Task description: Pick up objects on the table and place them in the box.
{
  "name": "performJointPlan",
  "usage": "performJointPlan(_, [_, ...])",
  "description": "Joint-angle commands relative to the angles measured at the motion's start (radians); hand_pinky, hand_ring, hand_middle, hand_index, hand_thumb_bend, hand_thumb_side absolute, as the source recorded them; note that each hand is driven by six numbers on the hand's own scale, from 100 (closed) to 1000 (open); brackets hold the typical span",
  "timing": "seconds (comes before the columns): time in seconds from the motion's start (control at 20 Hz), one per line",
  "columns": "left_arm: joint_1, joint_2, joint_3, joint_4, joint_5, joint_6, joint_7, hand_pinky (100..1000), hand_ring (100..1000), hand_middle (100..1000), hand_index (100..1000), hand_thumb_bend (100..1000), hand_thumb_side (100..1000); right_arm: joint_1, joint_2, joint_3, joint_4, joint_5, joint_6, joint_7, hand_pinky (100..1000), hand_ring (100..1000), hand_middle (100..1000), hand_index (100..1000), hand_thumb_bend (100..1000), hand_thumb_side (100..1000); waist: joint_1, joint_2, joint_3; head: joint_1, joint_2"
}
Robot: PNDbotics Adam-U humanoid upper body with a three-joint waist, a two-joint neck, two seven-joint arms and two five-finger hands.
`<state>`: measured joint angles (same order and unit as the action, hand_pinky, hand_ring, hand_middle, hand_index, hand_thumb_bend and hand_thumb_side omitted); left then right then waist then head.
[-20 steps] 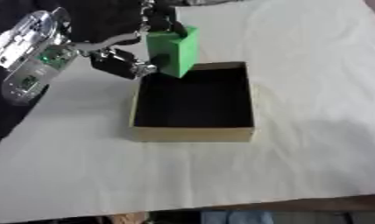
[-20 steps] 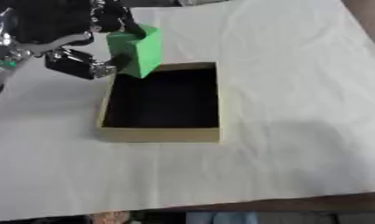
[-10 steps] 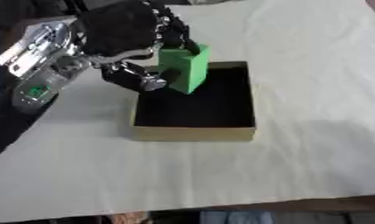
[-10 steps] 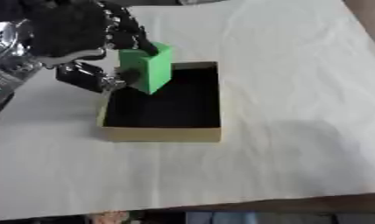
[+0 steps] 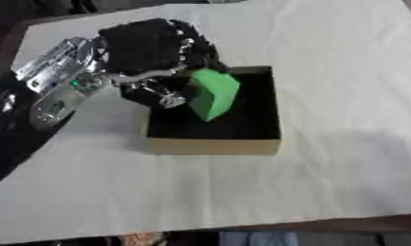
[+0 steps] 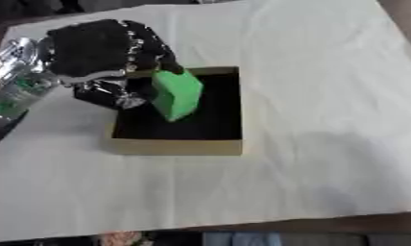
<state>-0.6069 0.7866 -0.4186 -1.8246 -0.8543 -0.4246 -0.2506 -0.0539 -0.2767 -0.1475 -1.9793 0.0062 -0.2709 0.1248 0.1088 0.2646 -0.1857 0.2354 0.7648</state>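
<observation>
Left hand (image 5: 150, 48) reaching in from the left side, fingers and thumb curled round a green block (image 5: 213, 93); the block is tilted, held over the dark interior of the box (image 5: 213, 144), its lower corner apparently inside the walls, though whether it touches the floor cannot be told. Right hand in neither view. The box sits on a table covered by a pale cloth (image 5: 326, 57); its interior appears to hold nothing else, as far as the dark floor shows. Progress, as judged: the carry is essentially complete; release of the block and withdrawal of the hand remain. No other loose objects show on the cloth, so this may be the last item. The hand crowds the box's far-left corner; nothing else obstructs.
</observation>
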Motion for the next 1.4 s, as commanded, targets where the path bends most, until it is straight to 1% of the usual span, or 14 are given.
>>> performJointPlan(0.05, [-0.006,0.013,0.001,0.005,-0.014,-0.011,-0.003,820,819,794,924,255,402,-0.008,-0.006,-0.002,-0.021,-0.005,-0.001,-0.002,813,834,795,918,100,588,-0.008,-0.014,0.001,0.003,0.005])
performJointPlan(0.1, [-0.005,0.012,0.001,0.005,-0.018,-0.013,-0.001,820,819,794,924,255,402,-0.008,-0.005,-0.003,-0.021,-0.005,-0.001,-0.003,813,834,795,918,100,588,-0.007,-0.014,0.002,0.003,0.005])
performJointPlan(0.15, [-0.003,0.012,0.002,0.005,-0.021,-0.016,-0.001,841,832,808,931,390,518,-0.008,-0.005,-0.003,-0.021,-0.005,-0.001,-0.003,813,834,795,918,100,588,-0.007,-0.014,0.003,0.002,0.005])
performJointPlan(0.25, [0.002,0.012,0.004,0.004,-0.026,-0.02,0.001,854,842,818,935,498,614,-0.008,-0.005,-0.003,-0.021,-0.004,0.0,-0.004,813,834,795,918,100,588,-0.007,-0.015,0.004,0.001,0.005])
performJointPlan(0.35, [0.009,0.013,0.007,0.002,-0.028,-0.022,0.002,859,847,824,938,535,658,-0.008,-0.005,-0.004,-0.021,-0.004,0.0,-0.005,813,834,795,918,100,588,-0.006,-0.015,0.004,0.0,0.005])
performJointPlan(0.5, [0.02,0.015,0.012,0.001,-0.027,-0.021,-0.001,863,851,829,941,553,680,-0.007,-0.004,-0.004,-0.021,-0.002,0.002,-0.006,813,835,795,918,100,588,-0.006,-0.016,0.005,0.0,0.005])
performJointPlan(0.7, [0.045,0.023,0.034,-0.02,-0.002,-0.01,0.003,860,847,828,942,521,683,-0.006,-0.005,-0.006,-0.021,-0.001,0.003,-0.007,814,835,795,918,100,588,-0.007,-0.017,0.007,-0.002,0.005])
performJointPlan(0.8, [0.069,0.025,0.056,-0.042,0.034,0.007,0.008,855,840,824,942,471,687,-0.005,-0.007,-0.009,-0.021,0.001,0.004,-0.01,814,835,796,919,100,586,-0.008,-0.016,0.009,-0.004,0.005])
performJointPlan(0.85, [0.081,0.026,0.067,-0.054,0.055,0.016,0.008,855,840,824,942,471,687,-0.004,-0.009,-0.011,-0.021,0.002,0.004,-0.013,814,835,796,919,100,586,-0.008,-0.016,0.01,-0.005,0.005])
performJointPlan(0.9, [0.09,0.026,0.077,-0.066,0.075,0.024,0.006,849,832,819,942,414,687,-0.003,-0.011,-0.014,-0.021,0.002,0.004,-0.015,815,836,796,920,100,578,-0.009,-0.016,0.01,-0.006,0.005])
performJointPlan(1.1, [0.155,0.02,0.137,-0.121,0.205,0.07,0.014,837,815,809,940,326,694,0.018,-0.069,-0.039,-0.021,0.009,-0.01,-0.044,818,839,799,922,100,556,-0.013,-0.014,0.019,-0.013,0.005])
performJointPlan(1.15, [0.168,0.018,0.151,-0.134,0.235,0.082,0.014,833,810,807,941,292,701,0.025,-0.087,-0.046,-0.021,0.008,-0.015,-0.053,819,841,802,923,100,652,-0.014,-0.014,0.021,-0.014,0.005])
performJointPlan(1.2, [0.181,0.014,0.167,-0.147,0.263,0.096,0.018,832,810,805,940,279,703,0.033,-0.107,-0.055,-0.021,0.006,-0.018,-0.066,820,841,802,923,100,546,-0.016,-0.014,0.023,-0.016,0.005])
performJointPlan(1.4, [0.227,-0.021,0.222,-0.174,0.349,0.139,0.053,822,800,797,937,178,729,0.074,-0.162,-0.098,-0.021,-0.011,-0.01,-0.128,819,846,808,925,100,551,-0.02,-0.01,0.033,-0.023,0.005])
